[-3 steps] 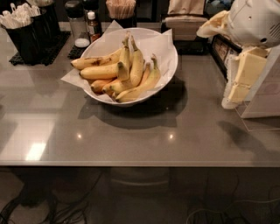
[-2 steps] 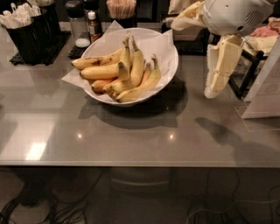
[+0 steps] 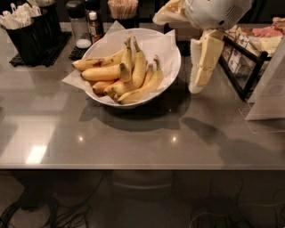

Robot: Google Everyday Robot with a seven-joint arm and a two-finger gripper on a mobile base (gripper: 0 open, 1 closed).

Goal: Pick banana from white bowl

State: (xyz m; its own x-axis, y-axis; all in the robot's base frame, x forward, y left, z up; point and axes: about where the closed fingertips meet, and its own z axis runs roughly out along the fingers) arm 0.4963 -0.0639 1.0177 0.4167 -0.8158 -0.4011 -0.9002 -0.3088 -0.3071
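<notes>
My claw [image 3: 196, 88] hangs just right of the white bowl [image 3: 171, 79], wide or narrow I cannot tell, so I judge I should clear the bowl's rim, cross to the plump banana [image 3: 103, 72] on the bowl's left side, and close across its middle, avoiding the bruised banana [image 3: 95, 63] behind it.

- Arm [image 3: 213, 11]: a rounded, glossy white shell with a small patch of dark dots, possibly a vent grille.
- A cream, wedge-shaped piece juts from the shell on the side nearer the white bowl [image 3: 176, 73].
- Gripper [image 3: 196, 84]: cream-yellow blocky segments with visible seams, narrowing to a pale tip, hanging just beside the bowl's rim.
</notes>
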